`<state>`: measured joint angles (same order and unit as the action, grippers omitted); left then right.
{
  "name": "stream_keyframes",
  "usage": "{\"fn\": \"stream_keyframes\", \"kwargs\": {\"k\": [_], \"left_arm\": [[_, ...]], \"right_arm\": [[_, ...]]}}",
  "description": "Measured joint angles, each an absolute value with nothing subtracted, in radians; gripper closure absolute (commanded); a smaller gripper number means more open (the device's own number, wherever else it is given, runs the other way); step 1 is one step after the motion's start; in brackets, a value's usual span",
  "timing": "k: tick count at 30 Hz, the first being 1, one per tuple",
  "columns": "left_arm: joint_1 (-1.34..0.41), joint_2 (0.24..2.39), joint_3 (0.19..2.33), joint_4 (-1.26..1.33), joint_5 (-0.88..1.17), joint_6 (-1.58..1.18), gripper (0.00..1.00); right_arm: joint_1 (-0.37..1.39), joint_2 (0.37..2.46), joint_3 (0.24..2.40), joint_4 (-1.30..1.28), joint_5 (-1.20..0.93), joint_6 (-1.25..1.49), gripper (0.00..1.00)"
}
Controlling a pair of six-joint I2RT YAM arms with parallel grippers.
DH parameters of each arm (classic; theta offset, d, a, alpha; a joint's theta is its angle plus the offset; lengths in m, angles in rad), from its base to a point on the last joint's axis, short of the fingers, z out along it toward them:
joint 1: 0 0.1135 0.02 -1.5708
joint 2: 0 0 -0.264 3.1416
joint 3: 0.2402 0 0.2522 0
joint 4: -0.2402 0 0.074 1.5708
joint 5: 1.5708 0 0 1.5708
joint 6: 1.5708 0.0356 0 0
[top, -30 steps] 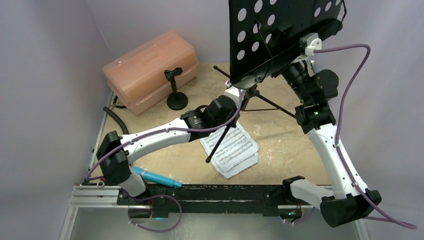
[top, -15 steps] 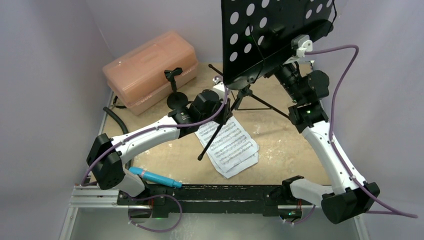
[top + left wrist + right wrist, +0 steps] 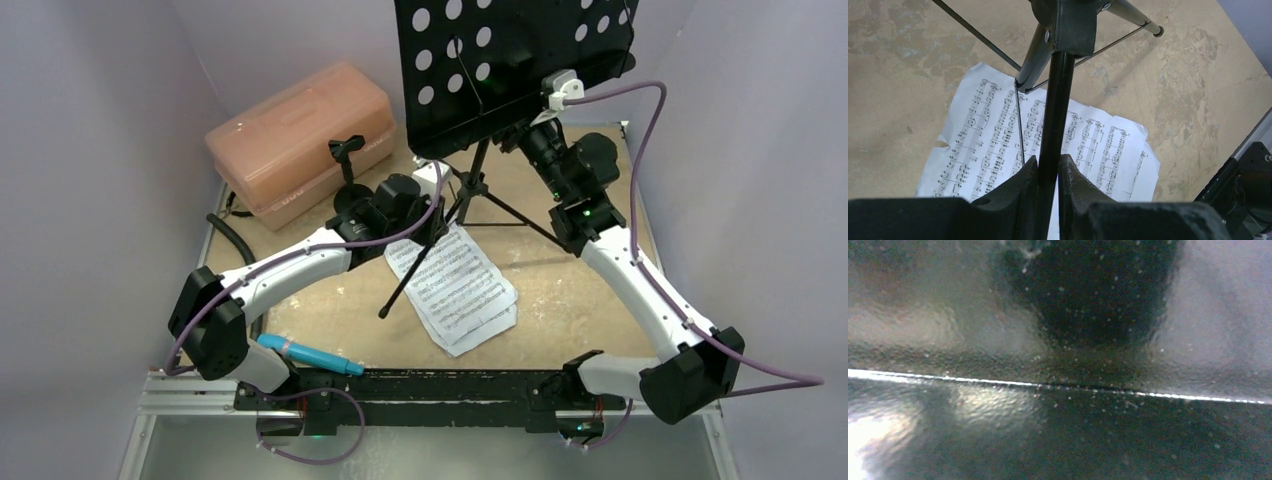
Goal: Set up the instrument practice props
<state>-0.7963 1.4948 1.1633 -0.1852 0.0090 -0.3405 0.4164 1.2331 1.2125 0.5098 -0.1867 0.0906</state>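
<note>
Left arm's jaws clamp a leg of the black tripod music stand with perforated desk (image 3: pixel 520 70) at mid-bench (image 3: pixel 340 320), one leg over white sheet-music pages (image 3: pixel 462 290); right arm's jaws' grip can't be told. Best steadied until all feet sit level
</note>
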Motion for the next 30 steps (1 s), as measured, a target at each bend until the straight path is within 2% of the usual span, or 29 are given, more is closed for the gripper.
{"fn": "stream_keyframes", "kwargs": {"k": [13, 30], "left_arm": [[-0.716, 1.534, 1.161, -0.173, 0.095, -0.302, 1.00], [-0.699, 1.636, 1.124, -0.030, 0.130, -0.303, 1.00]], "right_arm": [[0.451, 1.310, 1.213, 0.566, -0.108, 0.033, 1.00], [0.486, 1.374, 1.213, 0.568, -0.083, -0.091, 1.00]]}}
